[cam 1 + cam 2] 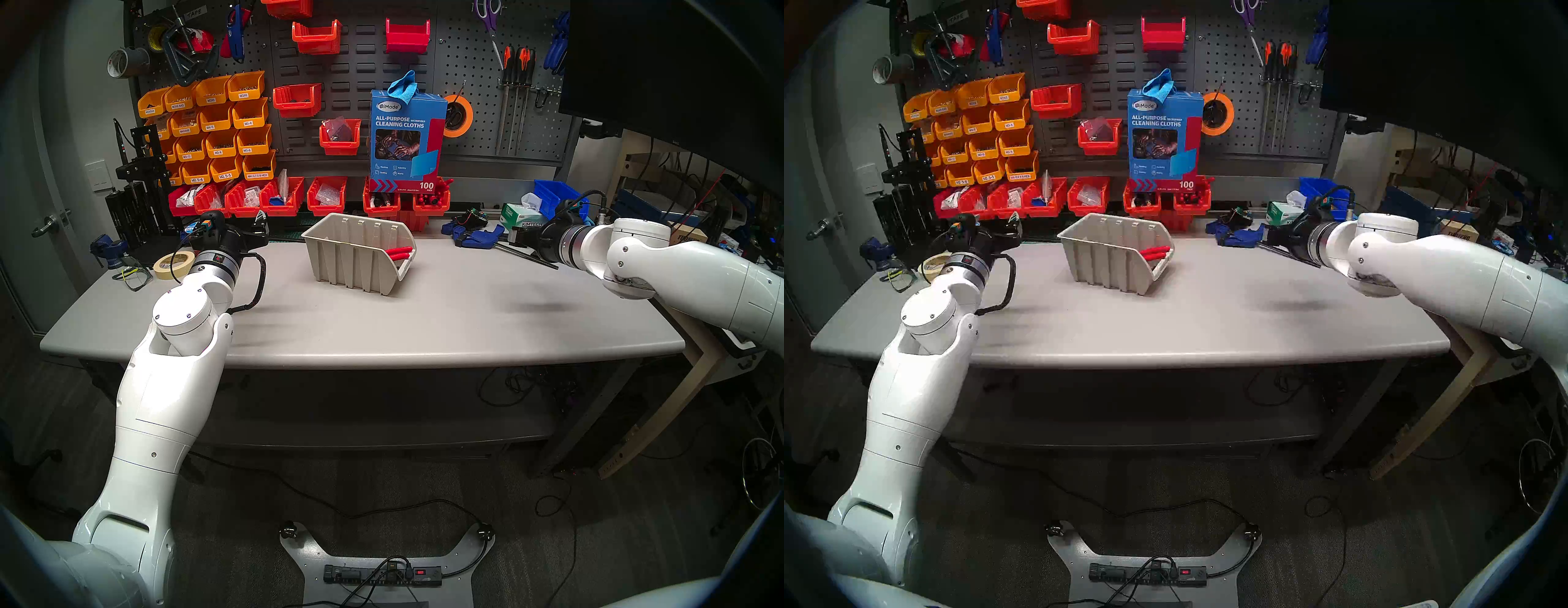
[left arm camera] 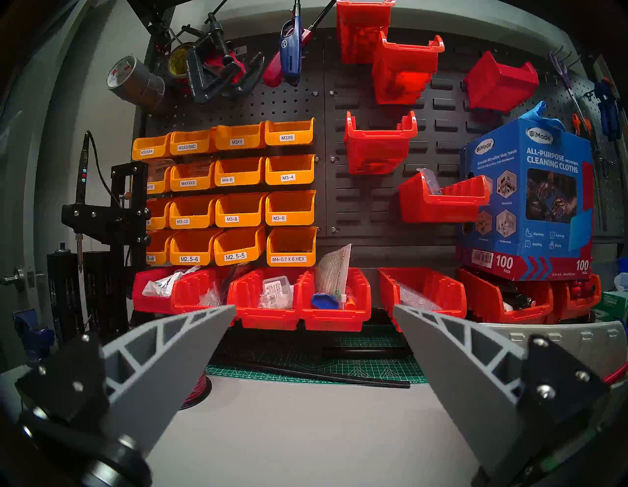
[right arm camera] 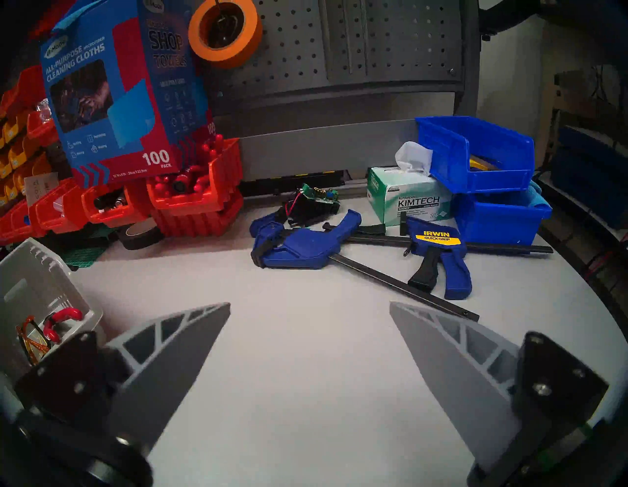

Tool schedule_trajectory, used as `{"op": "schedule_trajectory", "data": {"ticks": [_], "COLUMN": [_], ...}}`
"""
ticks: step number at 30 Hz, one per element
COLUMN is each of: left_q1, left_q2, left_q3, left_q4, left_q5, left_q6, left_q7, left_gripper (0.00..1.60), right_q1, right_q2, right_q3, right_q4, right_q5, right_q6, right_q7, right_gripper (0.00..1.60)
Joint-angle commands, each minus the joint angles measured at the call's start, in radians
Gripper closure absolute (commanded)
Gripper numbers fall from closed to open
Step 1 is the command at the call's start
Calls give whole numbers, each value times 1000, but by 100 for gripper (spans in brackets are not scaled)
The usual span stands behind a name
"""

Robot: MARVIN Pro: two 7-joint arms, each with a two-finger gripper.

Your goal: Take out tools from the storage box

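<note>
Right wrist view: right gripper [image 3: 310, 307] agape, empty, before IRWIN QUICK-GRIP clamp [image 3: 438, 253] and KIMTECH box [image 3: 407, 200].

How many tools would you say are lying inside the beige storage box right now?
2. The red-handled pliers lie near the box's low front lip; the folded safety glasses sit right beside them. The box's walls hide part of its floor, so more could be unseen.
</note>
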State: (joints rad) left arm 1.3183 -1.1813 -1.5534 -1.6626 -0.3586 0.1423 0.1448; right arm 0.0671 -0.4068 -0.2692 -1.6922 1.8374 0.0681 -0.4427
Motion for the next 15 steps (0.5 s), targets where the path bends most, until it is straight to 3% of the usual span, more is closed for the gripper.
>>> {"op": "schedule_trajectory", "data": {"ticks": [1, 6, 15], "left_q1": [-14, -31, -55], "left_q2": [27, 61, 50], "left_q3": [33, 48, 72], "left_q4": [-6, 1, -47], "left_q5": [35, 26, -21], "left_q6": [-99, -176, -155], "left_q7": [-58, -152, -234], "left_gripper": [0, 0, 0], "right_q1": [19, 19, 19], "right_q2": [32, 33, 34], "right_q3": [14, 14, 14], "right_q4": [-7, -7, -8], "right_q5": [-9, -9, -9], "right_q6": [-10, -11, -12], "right_q7": [7, 9, 11], "right_gripper": [0, 0, 0]}}
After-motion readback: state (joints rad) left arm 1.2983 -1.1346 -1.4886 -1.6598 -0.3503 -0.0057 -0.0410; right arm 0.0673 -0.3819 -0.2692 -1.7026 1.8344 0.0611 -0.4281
